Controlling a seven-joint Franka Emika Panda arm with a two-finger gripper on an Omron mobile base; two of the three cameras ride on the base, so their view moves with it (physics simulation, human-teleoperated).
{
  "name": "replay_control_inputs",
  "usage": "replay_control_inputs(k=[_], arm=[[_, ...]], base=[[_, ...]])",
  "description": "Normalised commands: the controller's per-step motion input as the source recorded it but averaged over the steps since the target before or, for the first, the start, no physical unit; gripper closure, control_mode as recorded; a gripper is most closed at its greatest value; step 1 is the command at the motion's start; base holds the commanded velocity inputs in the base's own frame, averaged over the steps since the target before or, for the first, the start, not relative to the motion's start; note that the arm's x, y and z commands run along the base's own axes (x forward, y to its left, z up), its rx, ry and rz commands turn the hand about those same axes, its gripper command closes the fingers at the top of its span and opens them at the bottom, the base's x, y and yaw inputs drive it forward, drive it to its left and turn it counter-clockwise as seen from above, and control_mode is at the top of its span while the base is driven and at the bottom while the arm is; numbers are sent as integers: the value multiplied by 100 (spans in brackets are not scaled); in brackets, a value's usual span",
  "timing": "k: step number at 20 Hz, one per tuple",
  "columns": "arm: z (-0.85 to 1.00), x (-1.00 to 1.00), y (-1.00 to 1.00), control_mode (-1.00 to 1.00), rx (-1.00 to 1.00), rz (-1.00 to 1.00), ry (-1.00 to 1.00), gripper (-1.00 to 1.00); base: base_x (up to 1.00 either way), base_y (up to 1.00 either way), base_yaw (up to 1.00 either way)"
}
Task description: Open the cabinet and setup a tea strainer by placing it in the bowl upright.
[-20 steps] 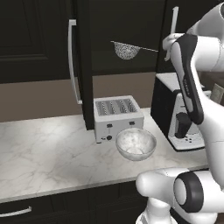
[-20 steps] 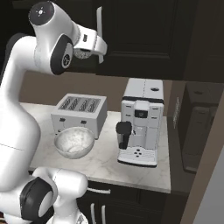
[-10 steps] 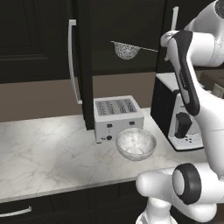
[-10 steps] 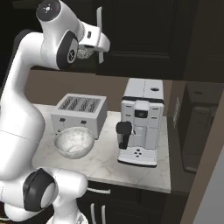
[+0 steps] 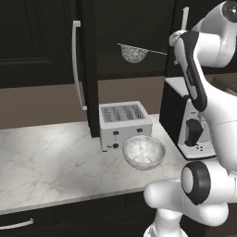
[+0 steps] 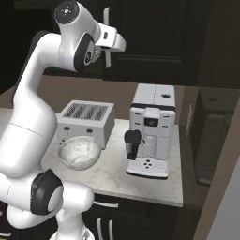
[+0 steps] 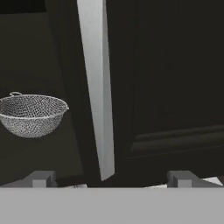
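The cabinet's (image 5: 139, 28) left door (image 5: 89, 69) stands swung out. Inside, the tea strainer (image 5: 134, 53) shows as a mesh basket with its wire handle pointing right. My gripper (image 7: 111, 179) is open and holds nothing. It faces the right door's silver bar handle (image 7: 98, 87), which stands between the lines of the two fingertips (image 7: 41, 178). The tea strainer (image 7: 33, 116) sits to the left of that bar in the hand view. The hand (image 6: 115, 42) is up beside the bar handle (image 6: 107, 37). The frosted bowl (image 5: 143, 152) (image 6: 79, 152) rests on the counter before the toaster.
A silver toaster (image 5: 125, 122) (image 6: 86, 119) stands behind the bowl. A white coffee machine (image 5: 194, 125) (image 6: 152, 136) is to its right. The marble counter (image 5: 46, 157) stretches left. The open left door with its bar handle (image 5: 76, 65) juts out over the counter.
The arm has shifted a little and the hand has edged closer to the right door's bar handle. The gripper stays open. Strainer and bowl have not moved.
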Motion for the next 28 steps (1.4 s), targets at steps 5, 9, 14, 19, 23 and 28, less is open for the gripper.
replay_control_inputs(k=[5, 9, 14, 19, 23, 28], arm=[[0, 38, 0, -100, 0, 0, 0, -100], [0, 39, 0, -100, 0, 0, -1, -100], [0, 43, 0, -100, 0, 0, 0, -100], [0, 43, 0, -100, 0, 0, 0, -100], [0, 34, 0, -100, 0, 3, -2, -100], [0, 29, 0, -100, 0, 3, -2, -100]], base=[[0, 0, 0], [0, 0, 0], [0, 0, 0], [0, 0, 0], [0, 0, 0], [0, 0, 0]])
